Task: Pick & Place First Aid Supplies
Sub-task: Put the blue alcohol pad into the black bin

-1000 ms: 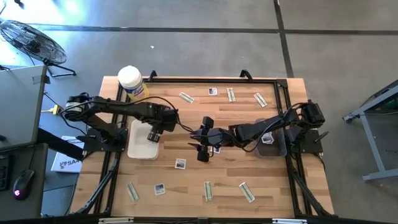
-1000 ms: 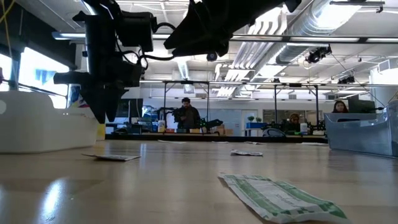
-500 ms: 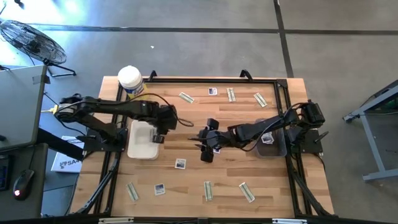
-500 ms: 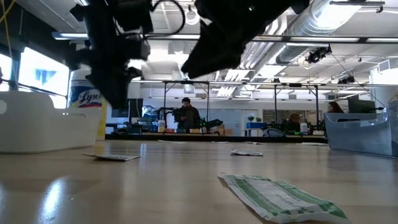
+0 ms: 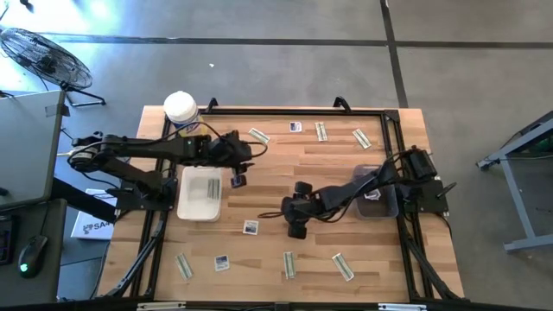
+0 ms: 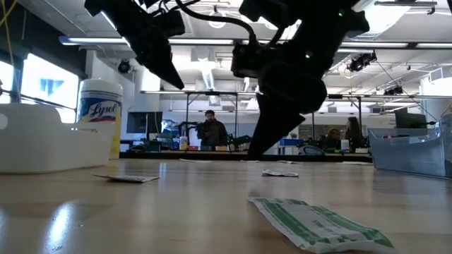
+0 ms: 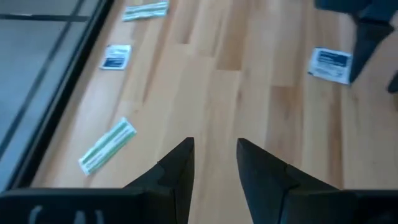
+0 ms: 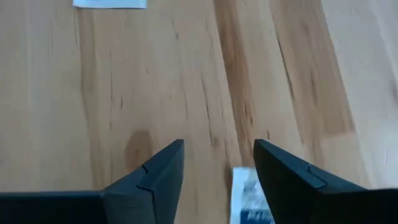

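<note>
Since a second ago, the right arm (image 5: pixel 346 192) has been drawn from the worktop's (image 5: pixel 328 164) centre toward six o'clock. The left arm (image 5: pixel 155 149) has been carried off the white tray (image 5: pixel 186 207) toward one o'clock. Directions are taken from the overhead view, with twelve o'clock at the far edge.

The right jaws are held low and parted. A white square packet (image 8: pixel 250 198) with blue print is seen lying between them on the wood, not yet gripped. The left jaws are held released and empty beside the tray's far corner.

A greenish strip (image 5: pixel 205 184) is seen inside the tray, and a white packet (image 5: pixel 371 193) in the grey bin (image 5: pixel 386 207) at three o'clock. Other supplies are scattered well apart. A white square (image 5: pixel 251 227) lies just at nine o'clock of the right jaws, and strips (image 5: pixel 289 264) lie along the six o'clock edge. More packets (image 5: pixel 296 127) lie along twelve o'clock.

A grasp of the packet between the right jaws is judged to be in hand. The packet is flat and thin, so it could be pushed along the wood or skipped over if the jaws are closed too high. If they are pressed too hard, the fingertips could be jammed against the worktop. The packet appears off-centre toward one finger, so it might be pinched only by its corner and dropped on the way to the bin.
</note>
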`<state>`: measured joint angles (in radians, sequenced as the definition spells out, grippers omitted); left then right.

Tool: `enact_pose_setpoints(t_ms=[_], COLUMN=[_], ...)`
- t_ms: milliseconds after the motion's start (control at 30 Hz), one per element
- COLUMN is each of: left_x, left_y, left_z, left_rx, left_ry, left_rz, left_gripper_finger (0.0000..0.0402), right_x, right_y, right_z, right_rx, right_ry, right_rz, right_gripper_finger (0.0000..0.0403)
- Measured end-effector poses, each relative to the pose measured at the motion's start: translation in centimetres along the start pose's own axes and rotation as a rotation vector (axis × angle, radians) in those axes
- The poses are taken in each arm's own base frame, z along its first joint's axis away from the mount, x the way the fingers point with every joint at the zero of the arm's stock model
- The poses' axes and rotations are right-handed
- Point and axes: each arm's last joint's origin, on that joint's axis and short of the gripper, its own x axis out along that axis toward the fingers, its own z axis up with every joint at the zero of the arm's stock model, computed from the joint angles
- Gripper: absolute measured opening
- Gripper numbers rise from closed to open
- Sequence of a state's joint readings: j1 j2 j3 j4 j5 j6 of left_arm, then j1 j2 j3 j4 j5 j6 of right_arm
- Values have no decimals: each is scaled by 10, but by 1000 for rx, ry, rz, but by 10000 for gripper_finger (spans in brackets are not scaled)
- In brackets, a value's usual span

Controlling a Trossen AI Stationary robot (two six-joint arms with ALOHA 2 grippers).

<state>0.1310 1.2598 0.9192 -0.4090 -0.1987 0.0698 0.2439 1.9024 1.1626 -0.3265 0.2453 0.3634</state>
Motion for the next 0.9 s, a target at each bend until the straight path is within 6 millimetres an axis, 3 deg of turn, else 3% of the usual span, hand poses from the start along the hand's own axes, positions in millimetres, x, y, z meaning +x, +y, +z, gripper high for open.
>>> enact_pose_setpoints(t_ms=[167, 400, 900], left_x=[-2, 7, 11], left_y=[2, -1, -3], left_z=[-4, -20, -31], left_rx=[-42, -74, -64], left_ry=[-26, -107, -73], left_rz=[60, 60, 59], left_gripper_finger=[117, 117, 117], right_x=[-3, 8, 22], right_y=[3, 1, -11], right_z=[-3, -10, -13], right_rx=[37, 35, 44], right_ry=[5, 66, 115], right_rz=[-32, -62, -91], right_gripper_finger=[153, 127, 115])
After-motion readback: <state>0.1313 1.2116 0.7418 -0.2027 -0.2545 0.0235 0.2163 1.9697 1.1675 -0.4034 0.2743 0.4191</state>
